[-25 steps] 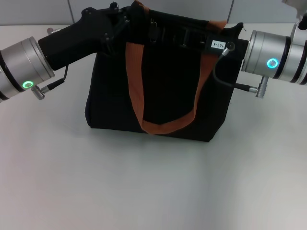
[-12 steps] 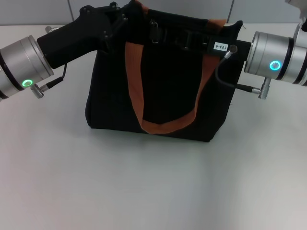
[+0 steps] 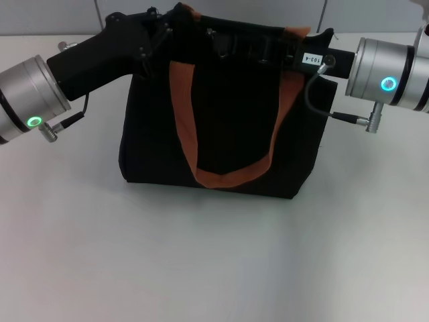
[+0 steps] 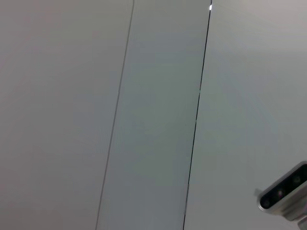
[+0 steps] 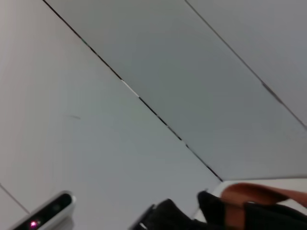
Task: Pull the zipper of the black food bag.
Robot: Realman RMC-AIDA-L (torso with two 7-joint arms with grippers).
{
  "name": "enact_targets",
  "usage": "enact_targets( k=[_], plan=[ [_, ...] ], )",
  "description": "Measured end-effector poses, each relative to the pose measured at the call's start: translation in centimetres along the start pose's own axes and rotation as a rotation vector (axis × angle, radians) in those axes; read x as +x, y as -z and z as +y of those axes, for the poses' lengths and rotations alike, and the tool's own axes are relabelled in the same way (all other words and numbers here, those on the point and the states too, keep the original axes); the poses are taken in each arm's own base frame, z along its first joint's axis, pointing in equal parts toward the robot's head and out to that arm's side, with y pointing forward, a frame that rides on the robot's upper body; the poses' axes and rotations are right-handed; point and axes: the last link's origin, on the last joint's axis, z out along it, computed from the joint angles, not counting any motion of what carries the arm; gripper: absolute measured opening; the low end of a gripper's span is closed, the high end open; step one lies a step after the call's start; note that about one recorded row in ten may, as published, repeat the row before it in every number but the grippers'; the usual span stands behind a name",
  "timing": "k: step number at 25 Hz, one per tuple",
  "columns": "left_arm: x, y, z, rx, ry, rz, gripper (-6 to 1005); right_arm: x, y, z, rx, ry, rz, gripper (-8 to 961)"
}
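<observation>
The black food bag (image 3: 221,114) stands upright on the white table (image 3: 201,268), its orange-brown handle (image 3: 224,176) hanging down the front. The left gripper (image 3: 175,19) reaches the bag's top edge at eleven o'clock, the right gripper (image 3: 268,48) at twelve o'clock. No zipper shows between them. Neither grip can be made out.

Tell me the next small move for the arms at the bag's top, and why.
Probably keep the left gripper bracing its corner of the black food bag while the right gripper draws along the top zip line. Both reach the upper edge from opposite ends. The zipper itself is lost against the black fabric, so progress is unclear.
</observation>
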Motion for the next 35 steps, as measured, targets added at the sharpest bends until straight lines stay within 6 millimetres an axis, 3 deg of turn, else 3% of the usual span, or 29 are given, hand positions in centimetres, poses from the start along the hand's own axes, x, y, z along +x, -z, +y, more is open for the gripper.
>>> enact_targets(
  k=[14,27,35],
  plan=[
    [-0.1,0.8,-0.2,0.028,0.001,0.019,19,0.2,0.6,-0.8,0.048,-0.029,-0.003,1],
    [0.1,1.6,-0.5,0.067,-0.001,0.049,19,1.0,3.1,-2.1,0.110,-0.067,-0.030,2],
    [0.2,2.4,-1.4,0.135,-0.002,0.058,18,1.0,5.8,-3.1,0.168,-0.092,-0.102,2]
  ],
)
